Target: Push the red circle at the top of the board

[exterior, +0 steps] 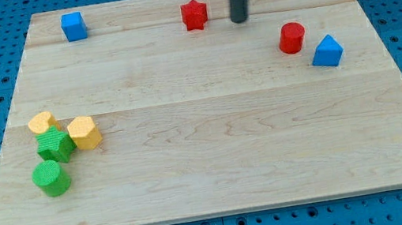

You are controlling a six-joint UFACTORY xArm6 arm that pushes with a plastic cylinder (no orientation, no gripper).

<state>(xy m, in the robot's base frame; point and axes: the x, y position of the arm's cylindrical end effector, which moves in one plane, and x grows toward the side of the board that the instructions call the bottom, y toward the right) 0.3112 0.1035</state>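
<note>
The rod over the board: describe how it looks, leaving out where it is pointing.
My arm ends in a straight, round rod, dark grey to black with a dull sheen down its length. It enters from the view's top edge and stays the same width down to my tip, which is cut flat. No cables, markings, labels or sleeve show on it, and the arm above is out of view.

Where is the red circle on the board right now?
The red circle sits toward the view's upper right, just left of the blue block, apart from it. My tip is up and to its left, not touching.
</note>
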